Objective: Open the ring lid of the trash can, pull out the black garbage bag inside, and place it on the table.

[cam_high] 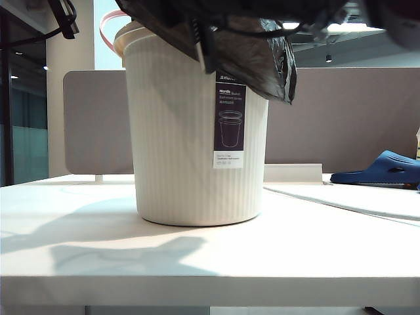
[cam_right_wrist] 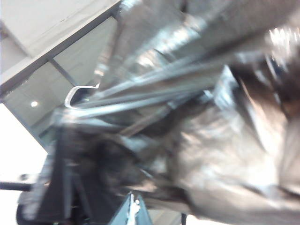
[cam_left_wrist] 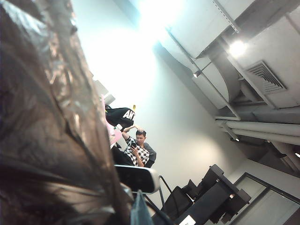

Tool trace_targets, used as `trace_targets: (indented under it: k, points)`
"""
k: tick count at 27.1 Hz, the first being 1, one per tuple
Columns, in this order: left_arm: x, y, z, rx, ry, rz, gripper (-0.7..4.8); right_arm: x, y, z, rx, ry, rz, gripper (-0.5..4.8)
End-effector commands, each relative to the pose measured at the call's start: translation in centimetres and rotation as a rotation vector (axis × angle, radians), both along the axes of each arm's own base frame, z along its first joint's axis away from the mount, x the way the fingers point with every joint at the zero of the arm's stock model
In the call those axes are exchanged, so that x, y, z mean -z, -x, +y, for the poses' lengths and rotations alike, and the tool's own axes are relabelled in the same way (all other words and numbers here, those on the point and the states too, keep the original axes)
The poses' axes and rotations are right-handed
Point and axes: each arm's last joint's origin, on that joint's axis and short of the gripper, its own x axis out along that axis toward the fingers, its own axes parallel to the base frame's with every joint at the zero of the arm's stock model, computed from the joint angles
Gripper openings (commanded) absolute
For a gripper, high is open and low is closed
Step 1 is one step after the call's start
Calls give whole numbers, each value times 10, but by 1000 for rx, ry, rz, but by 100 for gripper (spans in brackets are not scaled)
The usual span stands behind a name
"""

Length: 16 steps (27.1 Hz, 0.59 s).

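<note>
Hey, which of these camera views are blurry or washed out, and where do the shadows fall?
Exterior view: sharp; the trash can and arms throw soft shadows on the table, toward the left front. Left wrist view: strong glare from bright ceiling light washes out the upper middle; the black garbage bag sits close and soft. Right wrist view: heavy motion blur, the bag streaked with glossy highlights.

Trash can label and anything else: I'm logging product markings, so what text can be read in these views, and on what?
"Nordic": purple label on the trash can; smaller lines beneath too small to read.
"AN": white letters on a black object, left wrist view; rest hidden.
Right wrist view: none, blurred.
</note>
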Motion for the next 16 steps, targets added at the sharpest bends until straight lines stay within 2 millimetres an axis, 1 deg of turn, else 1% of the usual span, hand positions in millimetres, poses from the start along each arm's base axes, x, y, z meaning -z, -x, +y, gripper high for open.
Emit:
trace_targets:
  k: [1, 2, 5, 8, 9, 11, 13, 14, 16]
  points:
    - [-6, 2, 0, 7, 9, -50, -6, -9, 8, -14, 30, 77, -133, -4]
    - [-8, 2, 0, 8, 10, -55, -6, -10, 10, -18, 48, 139, -157, -4]
    - [-14, 0, 0, 11, 16, -73, -6, -15, 19, -29, 96, 449, -262, -1]
    - [-16, 0, 0, 10, 17, -85, -6, -25, 31, -35, 157, 715, -421, 6]
    - [-17, 0, 0, 8, 16, -90, -6, -29, 34, -36, 190, 811, -481, 33]
    - [-17, 0, 0, 7, 16, -91, -6, -34, 41, -33, 250, 986, -575, 128]
    - [-17, 0, 0, 8, 16, -91, -6, -36, 45, -30, 306, 1111, -664, 205]
    - [-17, 0, 0, 8, 16, -91, -6, -34, 47, -27, 320, 1147, -707, 217]
    - [-17, 0, 0, 9, 15, -91, -6, -32, 48, -25, 392, 1228, -746, 218]
